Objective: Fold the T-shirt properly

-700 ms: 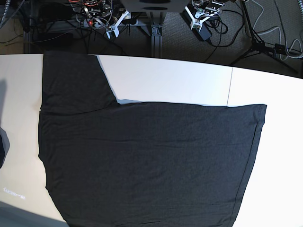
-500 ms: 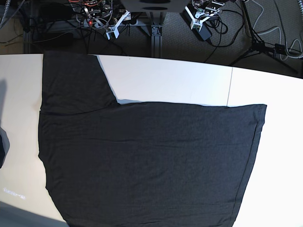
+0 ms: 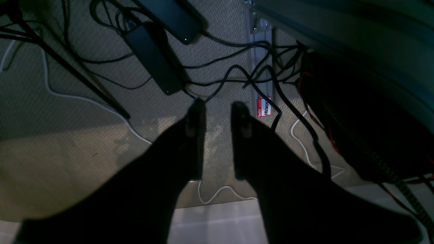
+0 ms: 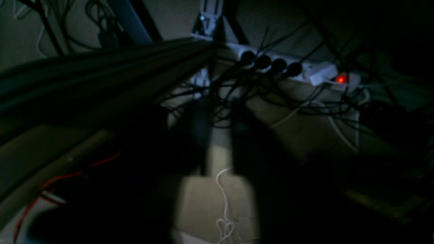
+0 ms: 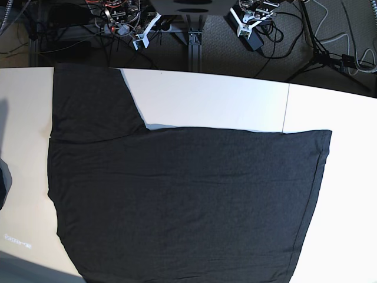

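- Charcoal knit, thin and limp: the T-shirt (image 5: 182,200) lies spread flat on the white worktop (image 5: 212,97), well apart from both grippers, which hang beyond the worktop's far edge over the cabled floor.
- One sleeve (image 5: 94,103) sticks out toward the right gripper (image 5: 143,36); the hem (image 5: 321,177) runs down the side nearer the left gripper (image 5: 244,23). No print shows on the upper face.
- Left gripper (image 3: 217,112): its fingers stand slightly parted with carpet visible between them, nothing held.
- Right gripper (image 4: 217,112): the wrist view is dark and blurred; a narrow gap between the fingers seems to show and nothing is in it, so I judge it slightly parted and empty.
- Handling, as a judgement: the cloth should be light and floppy, with no stiffness to hold a shape. It will likely drape, stretch and drag across the worktop rather than slide cleanly, and a single layer may be hard to pinch off a flat surface.
- Best holds look like the edges and corners: the sleeve end and the hem corners, where the fingers can get under a doubled seam. Lifting both ends together should keep the fold line straight.
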`<action>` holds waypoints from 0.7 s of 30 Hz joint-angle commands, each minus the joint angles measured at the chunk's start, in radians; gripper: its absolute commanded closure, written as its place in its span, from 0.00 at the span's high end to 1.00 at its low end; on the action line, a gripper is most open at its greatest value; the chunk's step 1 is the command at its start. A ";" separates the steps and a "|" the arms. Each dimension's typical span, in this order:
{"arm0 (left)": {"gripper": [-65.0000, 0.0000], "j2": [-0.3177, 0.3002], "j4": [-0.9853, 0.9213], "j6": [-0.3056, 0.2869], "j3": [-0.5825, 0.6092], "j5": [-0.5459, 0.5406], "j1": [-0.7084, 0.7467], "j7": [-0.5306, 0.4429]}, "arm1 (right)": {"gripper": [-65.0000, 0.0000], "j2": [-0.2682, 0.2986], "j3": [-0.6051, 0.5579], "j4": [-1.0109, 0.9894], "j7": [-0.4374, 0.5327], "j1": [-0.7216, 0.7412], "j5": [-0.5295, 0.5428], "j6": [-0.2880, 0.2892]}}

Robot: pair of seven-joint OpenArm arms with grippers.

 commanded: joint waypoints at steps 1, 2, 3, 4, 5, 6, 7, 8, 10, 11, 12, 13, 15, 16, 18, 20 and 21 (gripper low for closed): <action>0.25 0.002 0.004 -0.023 0.002 0.000 0.006 -0.008 | 0.00 0.000 -0.002 0.005 0.008 -0.002 0.001 -0.040; 0.25 0.002 0.004 -0.023 0.002 0.000 0.006 -0.011 | 0.00 0.000 -0.002 0.006 0.008 -0.002 0.001 -0.040; 0.25 0.002 0.004 -0.023 0.002 0.000 0.006 -0.013 | 0.00 0.000 -0.002 0.006 0.008 -0.002 0.002 -0.040; 0.25 0.002 0.004 -0.023 0.002 0.000 0.006 -0.018 | 0.00 0.000 -0.002 0.008 0.008 -0.003 0.002 -0.040; 0.25 0.002 0.004 -0.023 0.002 0.000 0.006 -0.023 | 0.00 0.000 -0.002 0.011 0.008 -0.002 0.005 -0.040; 0.25 0.002 0.004 -0.023 0.002 0.000 0.006 -0.024 | 0.00 0.000 -0.002 0.013 0.008 -0.002 0.005 -0.040; 0.25 0.002 0.004 -0.022 0.002 0.000 0.006 -0.027 | 0.00 0.000 -0.002 0.016 0.008 -0.003 0.005 -0.040; 0.25 0.002 0.004 -0.023 0.002 0.000 0.006 -0.027 | 0.00 0.000 -0.002 0.019 0.008 -0.003 0.005 -0.040; 0.25 0.002 0.004 -0.023 0.002 0.000 0.006 -0.030 | 0.00 0.000 -0.002 0.022 0.008 -0.003 0.005 -0.040; 0.25 0.002 0.004 -0.022 0.002 0.000 0.006 -0.029 | 0.00 0.000 -0.002 0.022 0.008 -0.003 0.005 -0.040; 0.25 0.002 0.004 -0.022 0.002 0.000 0.006 -0.030 | 0.00 0.002 -0.002 0.022 0.008 -0.003 0.005 -0.037; 0.25 0.002 0.004 -0.022 0.002 0.000 0.006 -0.030 | 0.00 0.004 -0.002 0.022 0.008 -0.004 0.005 -0.024; 0.25 0.000 0.004 -0.023 0.002 0.000 0.009 -0.034 | 0.00 0.015 -0.002 0.022 0.008 -0.013 0.005 0.031; 0.25 -0.002 0.004 -0.023 0.002 0.000 0.010 -0.040 | 0.00 0.021 -0.005 0.024 0.008 -0.020 0.005 0.057; 0.25 -0.004 0.006 -0.039 0.002 0.000 0.021 -0.050 | 0.00 0.032 -0.017 0.037 0.008 -0.045 0.004 0.066; 0.25 -0.014 0.025 -0.068 0.002 -0.001 0.041 -0.053 | 0.00 0.048 -0.043 0.068 0.008 -0.084 0.004 0.066; 0.25 -0.022 0.044 -0.085 0.002 -0.009 0.056 -0.056 | 0.00 0.056 -0.062 0.089 0.008 -0.108 0.004 0.066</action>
